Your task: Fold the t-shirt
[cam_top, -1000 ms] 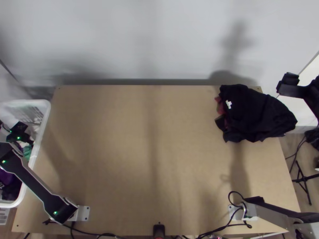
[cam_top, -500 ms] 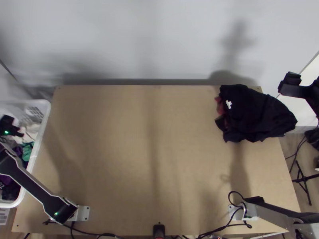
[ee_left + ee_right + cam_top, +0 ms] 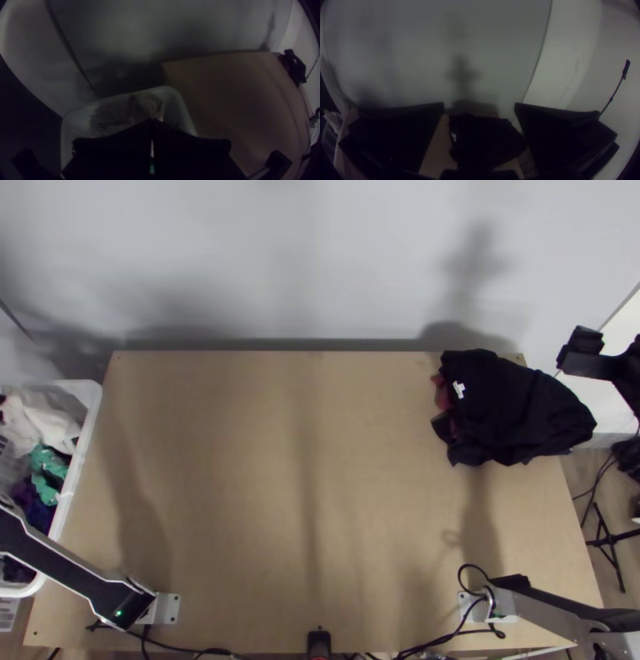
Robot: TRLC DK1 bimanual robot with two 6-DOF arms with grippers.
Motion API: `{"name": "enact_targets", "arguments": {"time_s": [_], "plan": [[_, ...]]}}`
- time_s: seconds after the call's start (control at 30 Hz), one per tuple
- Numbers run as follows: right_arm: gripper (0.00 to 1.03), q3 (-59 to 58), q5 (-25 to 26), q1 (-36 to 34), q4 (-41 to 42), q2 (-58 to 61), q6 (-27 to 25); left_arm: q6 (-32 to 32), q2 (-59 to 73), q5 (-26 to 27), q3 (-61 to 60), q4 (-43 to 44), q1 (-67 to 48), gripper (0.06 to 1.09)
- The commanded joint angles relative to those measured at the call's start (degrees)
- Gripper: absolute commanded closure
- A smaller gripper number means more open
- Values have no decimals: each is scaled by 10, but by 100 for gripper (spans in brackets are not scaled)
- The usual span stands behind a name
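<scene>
The table (image 3: 240, 500) was light wood, crossed by soft shadows, with a black block (image 3: 318, 644) at its six o'clock edge and black cables (image 3: 436, 642) running to both sides of it. The left arm (image 3: 64, 564) stood at eight o'clock, the right arm (image 3: 540, 604) at four.

At nine o'clock, along the table's side, was a white basket (image 3: 94, 408) of bunched white, green and purple clothes (image 3: 46, 476). In the left wrist view the left gripper (image 3: 152, 121) showed in front of the basket, its fingertips together.

A black tripod (image 3: 610, 544) stood on the floor (image 3: 588, 460), just past three o'clock. At two o'clock, in the table's far corner, a dark pile (image 3: 512, 412) lay bunched, a white tag (image 3: 459, 390) on it and some red cloth (image 3: 441, 396) at its side; I could not tell which part was the t-shirt. Farther out that way was the right gripper (image 3: 582, 350), apart from the pile, its fingers spread wide.

Beyond the far edge rose a pale grey wall (image 3: 320, 260), with a dark shadow at one o'clock.
</scene>
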Motion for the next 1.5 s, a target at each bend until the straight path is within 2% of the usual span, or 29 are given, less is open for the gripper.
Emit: {"name": "enact_targets", "arguments": {"time_s": [0.0,0.17,0.33,0.5,0.63,0.67,0.73,0.8,1.0,1.2,1.4,1.43,1.47], "plan": [[5,-24,-3,10,0,-8,1,1,-158,86,-8,-109,-21,105],[5,-46,-4,12,0,-24,1,-4,-258,121,-8,-138,-65,105],[5,-77,-4,10,3,-47,1,-38,-351,129,-8,-139,-149,105],[5,-132,-4,9,6,-82,0,-134,-419,129,-8,-118,-269,105],[5,-183,-4,5,8,-117,-2,-186,-460,121,-23,-110,-406,105],[5,-194,-4,1,9,-125,-2,-189,-468,107,-33,-112,-451,105],[5,-213,-3,-14,10,-139,-2,-206,-473,33,-55,-110,-567,105],[5,-232,-3,-36,10,-152,-2,-232,-474,-18,-84,-97,-666,105],[5,-279,-3,-64,10,-208,-2,-282,-473,-154,-198,15,-896,105],[5,-321,-4,-86,9,-254,-2,-348,-430,-160,-295,84,-987,105],[5,-345,-5,-104,9,-291,4,-372,-407,-162,-442,182,-1071,104],[5,-346,-8,-107,9,-297,4,-383,-398,-162,-454,193,-1081,101],[5,-346,-12,-108,9,-303,11,-394,-389,-164,-464,204,-1090,87]]}}
